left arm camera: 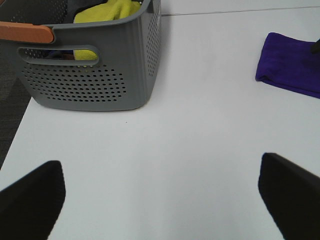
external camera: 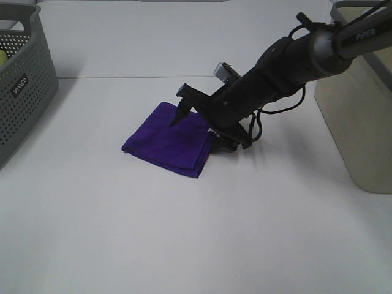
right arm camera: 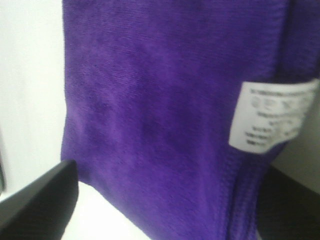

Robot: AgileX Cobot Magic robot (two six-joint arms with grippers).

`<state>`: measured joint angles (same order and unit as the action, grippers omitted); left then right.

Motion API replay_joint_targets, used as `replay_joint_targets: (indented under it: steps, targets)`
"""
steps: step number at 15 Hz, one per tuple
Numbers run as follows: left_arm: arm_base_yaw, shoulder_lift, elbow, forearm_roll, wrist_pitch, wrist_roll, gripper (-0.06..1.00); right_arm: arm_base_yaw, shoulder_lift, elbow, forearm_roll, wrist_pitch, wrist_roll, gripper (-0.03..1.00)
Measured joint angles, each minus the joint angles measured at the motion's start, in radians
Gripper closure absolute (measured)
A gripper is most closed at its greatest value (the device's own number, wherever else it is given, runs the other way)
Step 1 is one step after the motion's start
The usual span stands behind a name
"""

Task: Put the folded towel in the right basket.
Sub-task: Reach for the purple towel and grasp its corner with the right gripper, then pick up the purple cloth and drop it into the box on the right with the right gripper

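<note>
The folded purple towel (external camera: 171,139) lies flat on the white table near the middle. My right gripper (external camera: 205,131) is open and low over the towel's right edge. One fingertip (external camera: 177,117) rests on top of the cloth and the other sits by the edge. In the right wrist view the towel (right arm camera: 160,110) fills the frame between the fingers, with its white label (right arm camera: 272,117) showing. The beige right basket (external camera: 361,110) stands at the right edge. My left gripper (left arm camera: 160,200) is open and empty, far from the towel (left arm camera: 292,67).
A grey perforated basket (external camera: 24,92) stands at the far left; the left wrist view (left arm camera: 100,75) shows yellow cloth (left arm camera: 107,12) inside it. The right arm and its cable stretch between the towel and the beige basket.
</note>
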<state>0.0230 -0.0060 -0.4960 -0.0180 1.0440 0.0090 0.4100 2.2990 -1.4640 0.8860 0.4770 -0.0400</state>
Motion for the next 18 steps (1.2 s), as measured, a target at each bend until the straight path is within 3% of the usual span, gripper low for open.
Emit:
replay_joint_targets:
  steps: [2,5,6,11,14,18]
  targets:
    - [0.000,0.000,0.000,0.000,0.000,0.000,-0.05,0.018,0.060,-0.089,0.006,0.033,0.040,0.30]
    - [0.000,0.000,0.000,0.000,0.000,0.000,-0.05,0.019,0.130,-0.178,-0.029,0.061,0.110,0.86]
    - [0.000,0.000,0.000,0.000,0.000,0.000,-0.05,0.023,0.133,-0.192,-0.074,0.067,0.138,0.96]
    - [0.000,0.000,0.000,0.000,0.000,0.000,-0.05,0.027,0.133,-0.209,-0.128,0.075,0.160,0.97]
    - [0.000,0.000,0.000,0.000,0.000,0.000,-0.05,0.027,0.139,-0.274,-0.198,0.147,0.160,0.97]
    - [0.000,0.000,0.000,0.000,0.000,0.000,-0.05,0.026,0.076,-0.429,-0.359,0.404,0.157,0.97]
